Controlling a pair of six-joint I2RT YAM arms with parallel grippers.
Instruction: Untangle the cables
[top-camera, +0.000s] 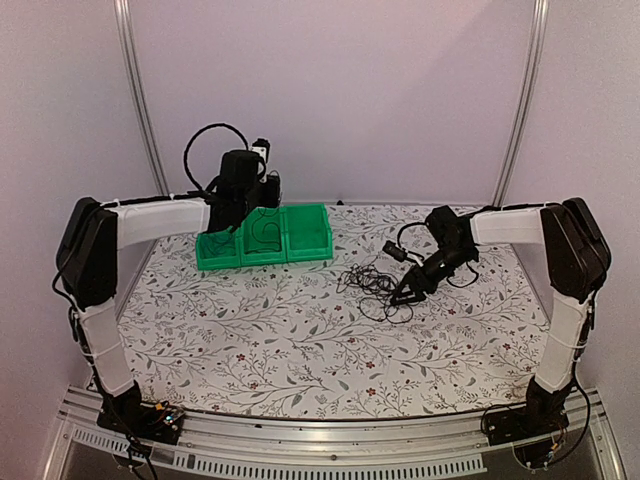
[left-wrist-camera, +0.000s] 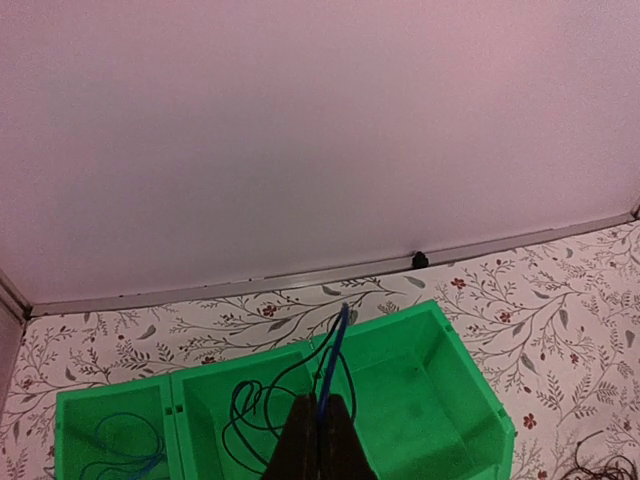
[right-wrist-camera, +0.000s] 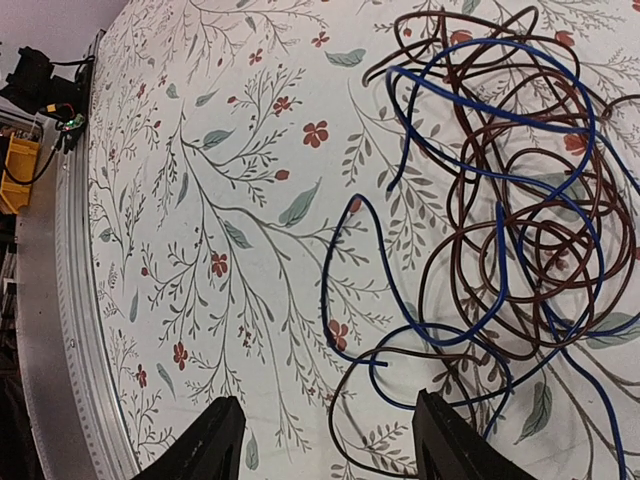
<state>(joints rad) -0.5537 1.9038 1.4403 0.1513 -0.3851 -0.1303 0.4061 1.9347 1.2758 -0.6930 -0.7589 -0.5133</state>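
Left pincer (left-wrist-camera: 318, 440) pinching blue cable (left-wrist-camera: 335, 345) over green bins (left-wrist-camera: 472, 372) (middle one), right pincer (right-wrist-camera: 332, 440) spread over cable tangle (right-wrist-camera: 510, 210)

left hand (left-wrist-camera: 318, 405) pinched closed; right hand (right-wrist-camera: 328, 402) spread wide

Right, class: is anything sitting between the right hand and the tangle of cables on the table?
Nothing visible does. The open right hand faces the tangle of cables directly. Only patterned tablecloth lies between them, and the nearest loops reach toward its jaws.
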